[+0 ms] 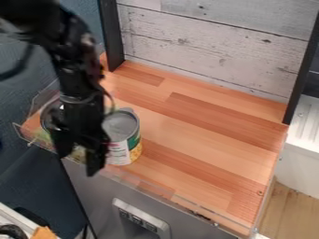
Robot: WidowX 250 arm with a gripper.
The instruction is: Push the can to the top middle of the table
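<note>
Wood tabletop (199,140) w/ can (124,128) nr L end, blk tool (78,161) wide, just beside it.

Wood-striped surface (211,140), upright can (125,140) on it.
Can: grey metal top; label white, green and yellow. Left of can in view: round-rimmed item (46,115), mostly hidden, contents unreadable. Camera side of can: clear edging (193,204) along surface's border.

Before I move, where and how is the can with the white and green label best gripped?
Probably by the upper side wall of the can, coming from above, with the jaws on opposite sides: it stands upright and is round. The gripper is close on the picture's left, so it should rise first.
</note>
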